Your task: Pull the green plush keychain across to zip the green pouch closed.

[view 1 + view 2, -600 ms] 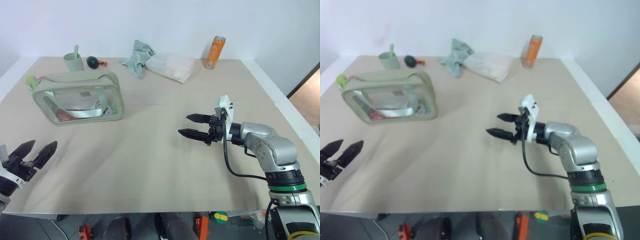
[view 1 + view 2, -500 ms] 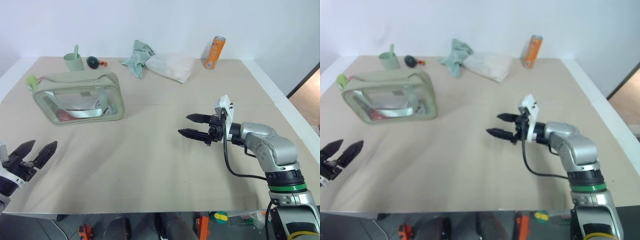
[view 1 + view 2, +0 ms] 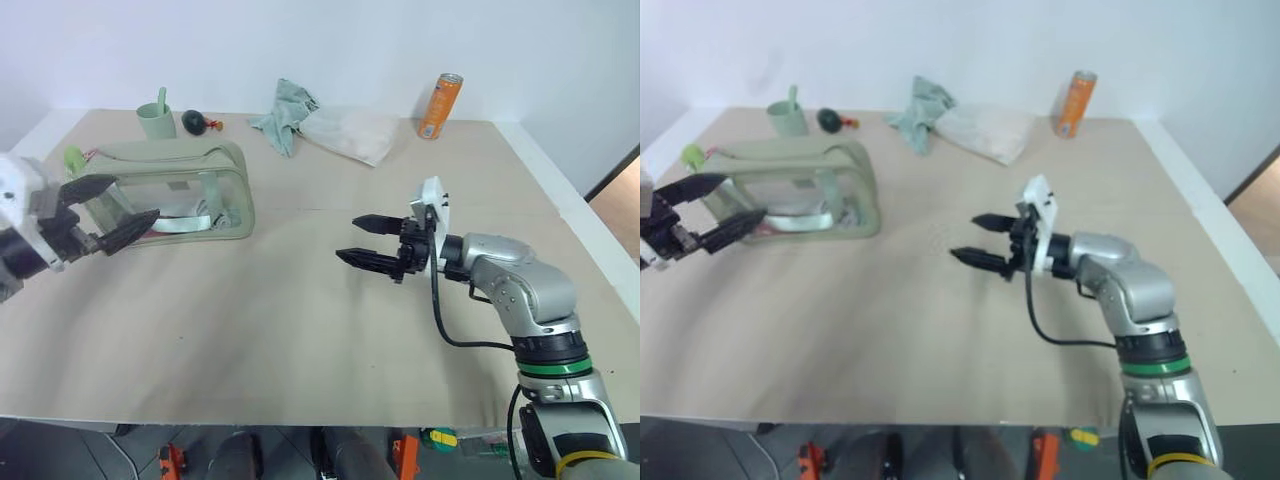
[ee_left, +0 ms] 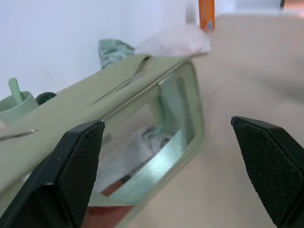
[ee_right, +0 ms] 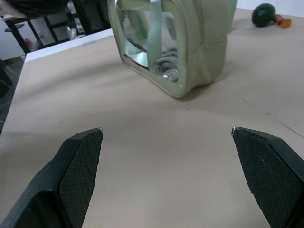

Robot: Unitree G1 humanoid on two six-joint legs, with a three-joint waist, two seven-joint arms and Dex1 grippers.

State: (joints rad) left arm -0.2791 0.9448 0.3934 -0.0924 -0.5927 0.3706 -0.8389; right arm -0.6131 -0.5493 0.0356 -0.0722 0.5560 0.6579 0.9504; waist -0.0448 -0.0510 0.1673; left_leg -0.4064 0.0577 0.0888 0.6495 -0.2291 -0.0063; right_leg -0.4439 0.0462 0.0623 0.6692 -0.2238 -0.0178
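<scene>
Now | 1 green pouch [image 3: 165,190] | 1 green plush keychain [image 3: 73,157] | 2 claws: left claw [image 3: 112,208], right claw [image 3: 357,239], both apart, empty

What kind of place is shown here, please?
Probably a robot test room: a plain beige table against a bare white wall, set with props like a green pouch and an orange can.

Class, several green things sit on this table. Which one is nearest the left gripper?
The green pouch, with clear side panels: the left gripper hovers right in front of it. The green cup, dark green toy and green cloth lie farther back.
</scene>
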